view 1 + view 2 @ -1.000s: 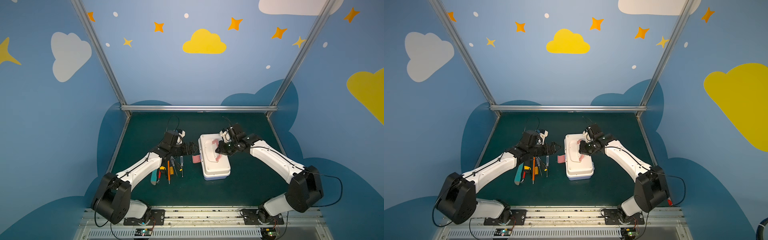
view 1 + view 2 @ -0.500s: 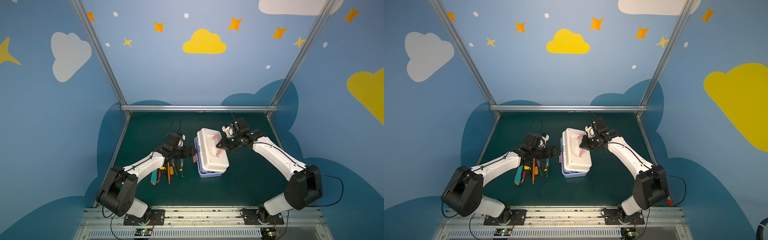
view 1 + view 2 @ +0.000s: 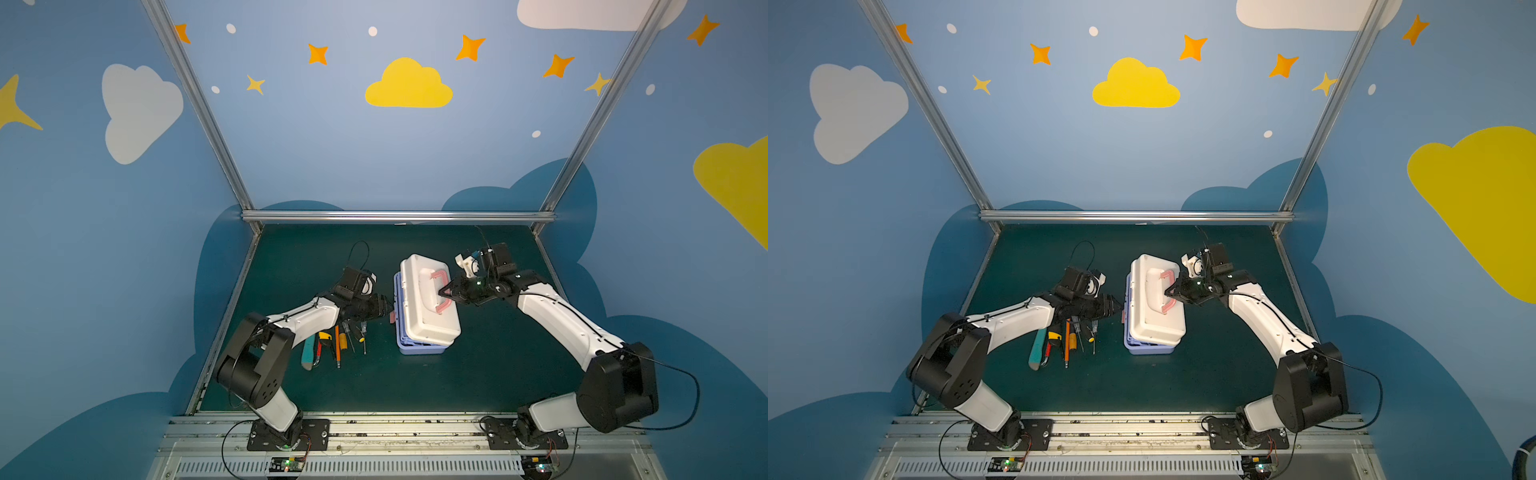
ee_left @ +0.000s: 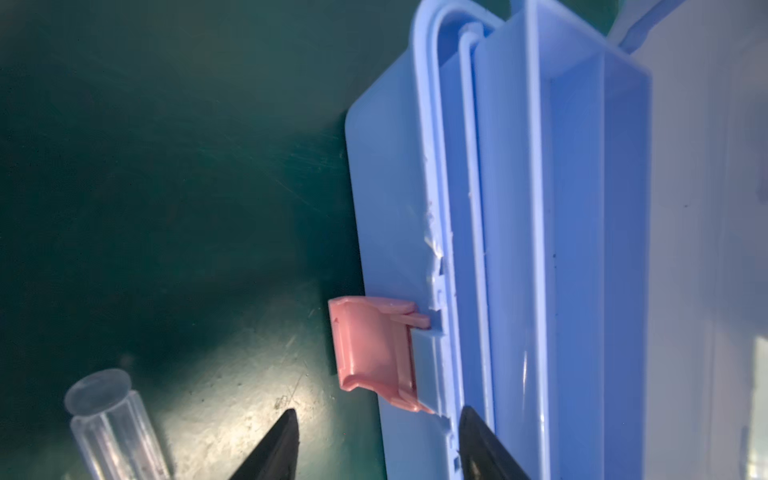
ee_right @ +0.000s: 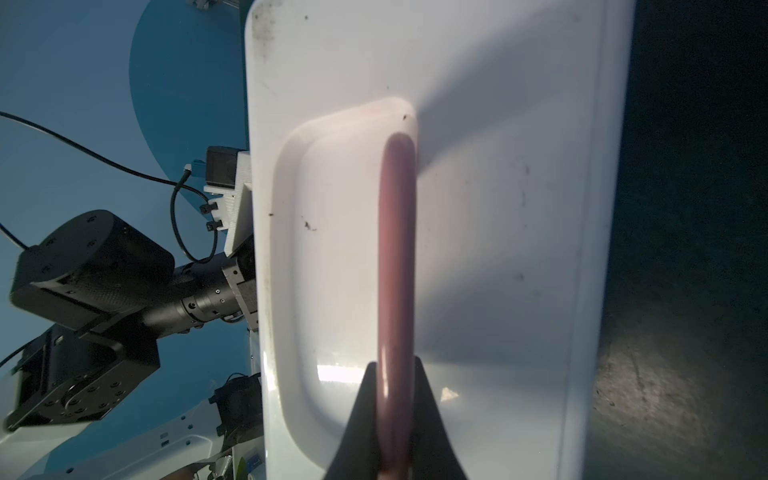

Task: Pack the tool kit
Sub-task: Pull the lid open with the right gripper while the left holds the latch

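Tool kit (image 3: 424, 316) on green table (image 3: 478, 374); right tool (image 3: 441, 292) pinches handle (image 3: 446, 306), left tool (image 3: 388, 310) spread.

Glossy plastic lid (image 5: 503, 257), smooth handle (image 5: 397, 249), matt tabletop (image 3: 415, 386)

Blue walls (image 3: 374, 166) carry a pattern: a yellow cloud (image 3: 408, 85) at upper centre, white clouds (image 3: 139, 110) at upper left and upper right, orange stars (image 3: 318, 54) and small white dots (image 3: 372, 31), with darker blue cloud shapes (image 3: 519, 199) lower down. At the centre, on a dark green table (image 3: 478, 374), is a case (image 3: 1152, 320) with a white lid (image 3: 415, 316), pink handle (image 5: 397, 249), lavender-blue base (image 3: 419, 348) and pink latch (image 4: 370, 347); left of it are tools (image 3: 337, 349) in teal, orange, yellow and red. The two arms (image 3: 552, 316) are white with black joints.
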`<state>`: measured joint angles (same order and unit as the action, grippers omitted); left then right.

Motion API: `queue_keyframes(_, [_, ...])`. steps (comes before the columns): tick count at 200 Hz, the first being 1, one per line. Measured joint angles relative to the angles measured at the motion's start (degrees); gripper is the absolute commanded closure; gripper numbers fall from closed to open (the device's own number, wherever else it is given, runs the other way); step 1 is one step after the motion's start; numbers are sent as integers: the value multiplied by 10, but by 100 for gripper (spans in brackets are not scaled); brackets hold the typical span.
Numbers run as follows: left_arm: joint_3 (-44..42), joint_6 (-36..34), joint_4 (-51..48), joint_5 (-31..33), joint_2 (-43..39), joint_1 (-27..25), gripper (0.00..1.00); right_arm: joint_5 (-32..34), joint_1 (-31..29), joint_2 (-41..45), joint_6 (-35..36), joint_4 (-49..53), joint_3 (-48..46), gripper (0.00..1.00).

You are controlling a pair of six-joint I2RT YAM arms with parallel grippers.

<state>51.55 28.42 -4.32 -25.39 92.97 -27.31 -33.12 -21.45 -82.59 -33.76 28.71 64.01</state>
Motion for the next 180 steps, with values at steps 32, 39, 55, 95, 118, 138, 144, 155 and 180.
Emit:
queue_keyframes(32, [3,-5,0,2,5,-12,38,-8,0,0,-2,-7,-3,100])
queue_keyframes(39, [7,-6,0,3,10,-14,38,-10,0,0,-3,-8,-3,100])
queue_keyframes(55, [13,-9,-4,7,18,-18,38,-13,0,0,-3,-10,-3,100])
queue_keyframes(95, [24,-16,-13,24,30,-25,46,-19,0,0,-5,-14,-3,100])
queue_keyframes(118, [29,-17,-15,25,33,-26,49,-21,0,0,-5,-14,-3,100])
queue_keyframes(138, [30,-17,-15,23,35,-27,54,-23,4,0,-6,-15,-3,100])
queue_keyframes(144, [30,-17,-14,22,35,-27,55,-26,6,0,-6,-16,-3,100])
queue_keyframes(155, [31,-16,-12,21,36,-27,59,-34,11,0,-8,-18,-4,100])
queue_keyframes(180, [34,-16,-11,19,39,-29,61,-61,33,2,-9,-22,-9,100])
